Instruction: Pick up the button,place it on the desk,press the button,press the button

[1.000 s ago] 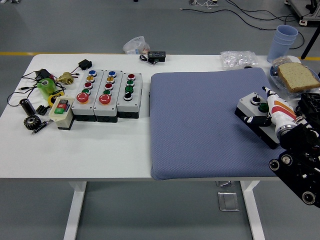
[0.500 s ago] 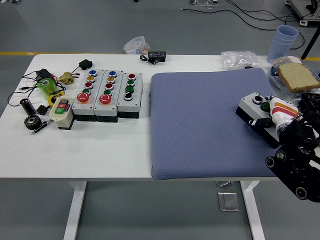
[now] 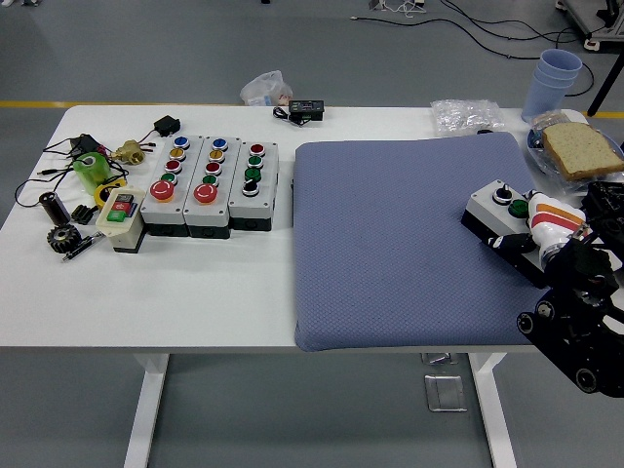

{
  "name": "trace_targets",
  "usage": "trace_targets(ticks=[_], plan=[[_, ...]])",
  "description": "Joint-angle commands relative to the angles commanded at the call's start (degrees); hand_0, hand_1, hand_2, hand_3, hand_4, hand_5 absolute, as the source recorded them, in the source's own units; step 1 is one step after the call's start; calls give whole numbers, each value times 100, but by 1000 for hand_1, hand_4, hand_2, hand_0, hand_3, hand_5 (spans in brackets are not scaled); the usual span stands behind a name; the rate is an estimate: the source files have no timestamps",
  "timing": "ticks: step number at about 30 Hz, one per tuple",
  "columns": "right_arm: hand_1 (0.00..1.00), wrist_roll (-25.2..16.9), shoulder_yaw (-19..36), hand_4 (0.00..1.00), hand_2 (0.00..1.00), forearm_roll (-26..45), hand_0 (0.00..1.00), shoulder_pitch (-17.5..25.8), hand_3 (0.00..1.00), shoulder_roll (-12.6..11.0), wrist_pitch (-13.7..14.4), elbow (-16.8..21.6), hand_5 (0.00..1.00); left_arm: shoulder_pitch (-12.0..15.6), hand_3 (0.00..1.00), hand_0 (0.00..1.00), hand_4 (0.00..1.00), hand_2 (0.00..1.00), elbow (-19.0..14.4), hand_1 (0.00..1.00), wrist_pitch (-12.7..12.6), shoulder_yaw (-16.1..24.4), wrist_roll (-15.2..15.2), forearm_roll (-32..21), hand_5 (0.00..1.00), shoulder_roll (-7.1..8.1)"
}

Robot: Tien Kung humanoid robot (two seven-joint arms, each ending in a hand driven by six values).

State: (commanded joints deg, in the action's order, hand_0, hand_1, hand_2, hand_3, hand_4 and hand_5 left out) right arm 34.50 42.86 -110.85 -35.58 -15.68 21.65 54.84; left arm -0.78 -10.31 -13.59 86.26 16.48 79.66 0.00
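A small grey button box with a black base lies at the right edge of the blue mat. Two of its buttons show, a black one and a green one. My right hand, white with an orange stripe on a black arm, sits at the box's right end and covers that end. Whether it touches the box is unclear. The left arm is out of the picture.
Three larger button boxes stand side by side left of the mat, with a beige switch box, a gear and small parts beyond them. Bread, stacked cups and a plastic bag sit at the back right.
My right hand has come down and partly closed at the small button box. More of the box's buttons now show. The box has shifted slightly to the right.
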Motion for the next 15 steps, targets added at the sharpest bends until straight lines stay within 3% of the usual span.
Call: trace_targets(ticks=[2, 3, 8, 9, 10, 14, 15], plan=[[459, -38, -69, 998, 599, 70, 488, -2, 590, -30, 115, 12, 363, -2, 429, 556, 268, 425, 0, 421, 5, 5, 5, 34, 390, 0], [283, -82, -93, 828, 442, 117, 280, 7, 407, -51, 198, 37, 289, 0, 429, 556, 268, 425, 0, 421, 6, 2, 6, 39, 389, 0], [283, -694, -235, 828, 442, 508, 280, 95, 407, -249, 928, 360, 289, 9, 429, 556, 268, 425, 0, 421, 9, 10, 11, 71, 389, 0], [189, -851, -290, 730, 367, 600, 224, 106, 363, -304, 1011, 438, 248, 12, 430, 556, 268, 424, 0, 421, 10, 20, 15, 91, 392, 0], [189, -1054, -356, 730, 367, 748, 224, 116, 363, -365, 1080, 551, 248, 17, 430, 556, 268, 424, 0, 421, 11, 31, 19, 111, 392, 0], [189, -1771, -639, 730, 367, 1133, 224, 85, 363, -564, 1072, 923, 248, 44, 430, 556, 268, 424, 0, 421, 14, 62, 31, 164, 392, 0], [182, -1942, -724, 664, 368, 1236, 217, 57, 370, -616, 946, 1027, 223, 49, 430, 556, 267, 424, 0, 420, 17, 73, 36, 197, 391, 0]])
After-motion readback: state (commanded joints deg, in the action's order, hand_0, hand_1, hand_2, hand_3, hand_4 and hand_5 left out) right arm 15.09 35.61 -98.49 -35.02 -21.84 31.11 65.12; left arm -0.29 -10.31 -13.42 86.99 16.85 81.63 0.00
